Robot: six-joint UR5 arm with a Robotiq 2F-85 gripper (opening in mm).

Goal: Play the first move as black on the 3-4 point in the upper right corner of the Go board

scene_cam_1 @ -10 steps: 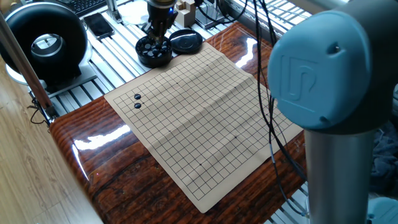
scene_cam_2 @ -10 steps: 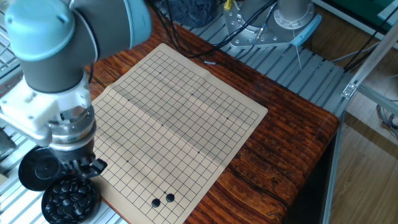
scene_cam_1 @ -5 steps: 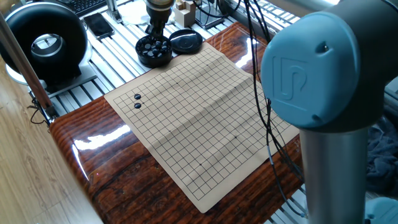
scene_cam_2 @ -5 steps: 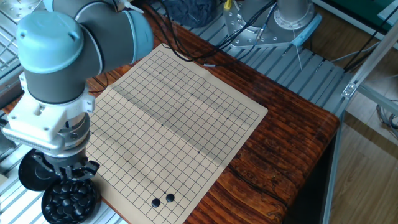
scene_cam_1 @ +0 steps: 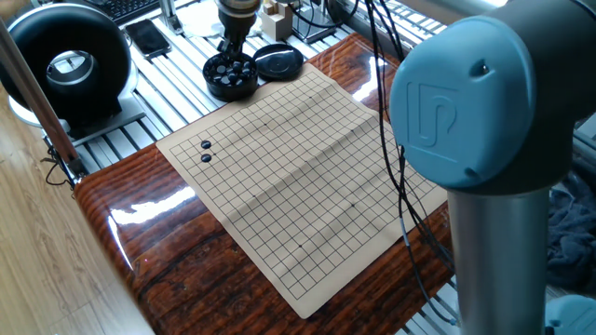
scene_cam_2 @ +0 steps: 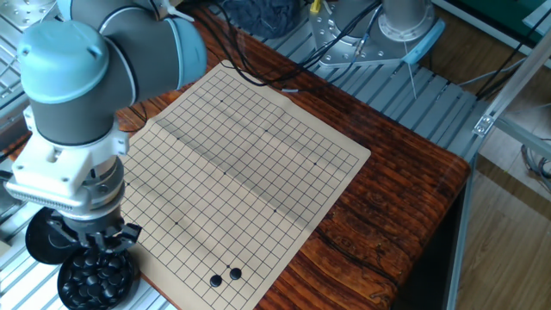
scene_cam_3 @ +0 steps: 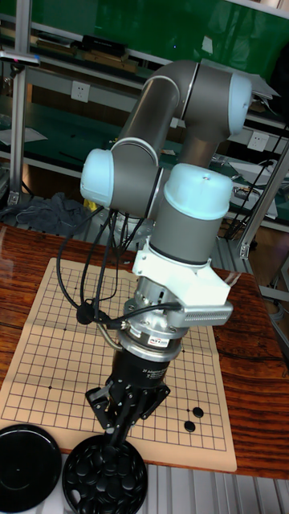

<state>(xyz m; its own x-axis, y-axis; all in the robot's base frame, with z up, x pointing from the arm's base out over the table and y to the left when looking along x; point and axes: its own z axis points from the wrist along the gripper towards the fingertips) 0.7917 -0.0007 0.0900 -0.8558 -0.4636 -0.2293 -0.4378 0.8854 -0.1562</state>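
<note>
While the end effector hovers just above the bowl beside the Go board, its grip hidden, picking a black stone seems underway; lifting follows.

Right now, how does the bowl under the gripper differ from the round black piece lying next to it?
The bowl is heaped with black stones; the lid beside it holds none. The gripper hovers just above the bowl, while the lid is untouched. Both are round, black and sit off the board's edge.
</note>
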